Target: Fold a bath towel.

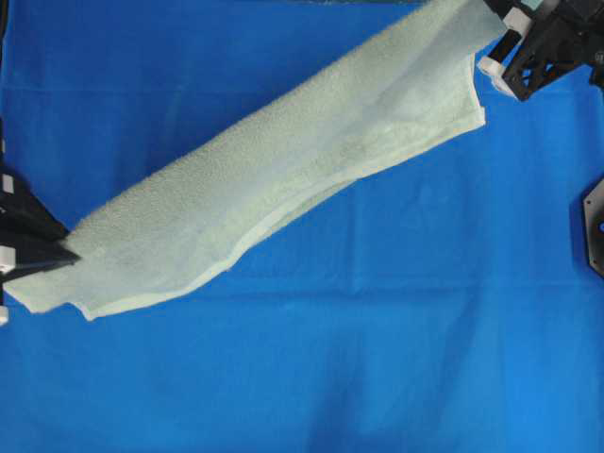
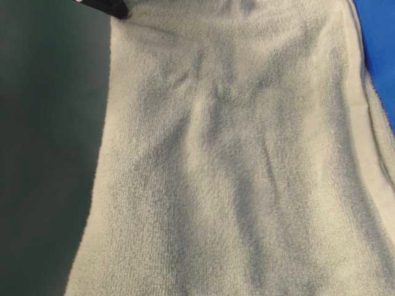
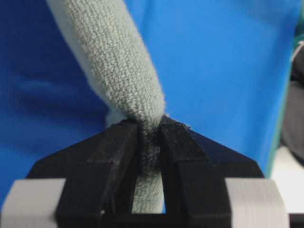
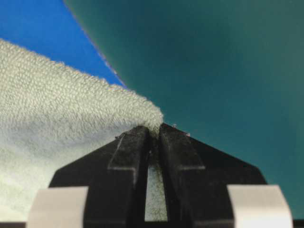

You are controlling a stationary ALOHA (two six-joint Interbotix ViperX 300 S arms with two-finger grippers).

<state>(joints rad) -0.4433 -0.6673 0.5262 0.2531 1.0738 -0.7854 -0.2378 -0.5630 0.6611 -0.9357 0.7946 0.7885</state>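
Slip risk: pale sage-green terry bath towel (image 1: 283, 179) is pinched thinly by left gripper (image 3: 151, 130) and right gripper (image 4: 154, 130); sagging weight could pull a corner free.

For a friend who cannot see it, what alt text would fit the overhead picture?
A pale green bath towel stretches diagonally across a blue table cloth, pinched at both ends by black grippers: the left gripper holds its lower-left end, and the right gripper holds its upper-right end.

Robot lab bench: blue table cloth (image 1: 377, 330), dark backdrop (image 2: 43, 154)
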